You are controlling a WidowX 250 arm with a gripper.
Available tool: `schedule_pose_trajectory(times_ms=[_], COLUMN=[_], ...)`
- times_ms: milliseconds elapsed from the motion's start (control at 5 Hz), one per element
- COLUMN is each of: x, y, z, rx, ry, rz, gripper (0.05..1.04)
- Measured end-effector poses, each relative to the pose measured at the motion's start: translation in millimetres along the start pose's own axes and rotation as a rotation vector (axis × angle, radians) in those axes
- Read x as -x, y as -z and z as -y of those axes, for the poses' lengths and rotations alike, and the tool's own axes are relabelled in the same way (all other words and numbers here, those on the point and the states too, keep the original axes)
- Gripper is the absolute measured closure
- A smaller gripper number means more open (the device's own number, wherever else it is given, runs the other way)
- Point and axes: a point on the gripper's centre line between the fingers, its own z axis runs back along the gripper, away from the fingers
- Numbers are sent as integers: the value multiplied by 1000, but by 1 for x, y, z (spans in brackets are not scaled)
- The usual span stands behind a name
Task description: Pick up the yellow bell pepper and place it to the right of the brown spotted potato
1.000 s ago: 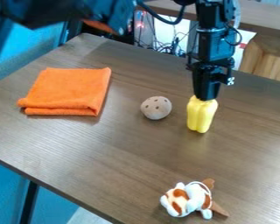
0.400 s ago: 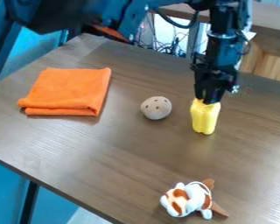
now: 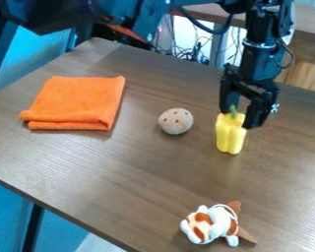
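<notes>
From where I stood, the black two-finger gripper hung low over the right-hand part of the brown wood-grain table, its arm coming in from the top. Its pincer was released, the two fingers spread apart on either side of the top of a yellow, lobed toy bell pepper with a short green stem. The stem poked up between the fingers, and the finger on the right crossed in front of the pepper's upper edge; I couldn't tell whether either finger touched it. The pepper stood upright on the tabletop.

Just to the left of the pepper sat a pale beige ball, dotted with small dark holes. Farther left, well apart from the pepper, an orange cloth, folded into a rough square, lay flat with its thick fold toward me. Down at the near side of the table, close to the edge, was a small white plush animal with orange-brown patches, lying with its head to the left and a pointed brown piece sticking out to the right. Behind the table's far edge I saw a tangle of dark cables.
</notes>
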Motion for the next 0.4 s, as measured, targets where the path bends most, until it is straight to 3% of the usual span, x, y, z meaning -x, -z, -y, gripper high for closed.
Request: schedule_pose_trajectory(times_ms=[200, 400], x=[9, 34], y=[-8, -19], z=[0, 2], rx=[-8, -63], ry=[-15, -46], rz=[27, 66], gripper=[73, 74])
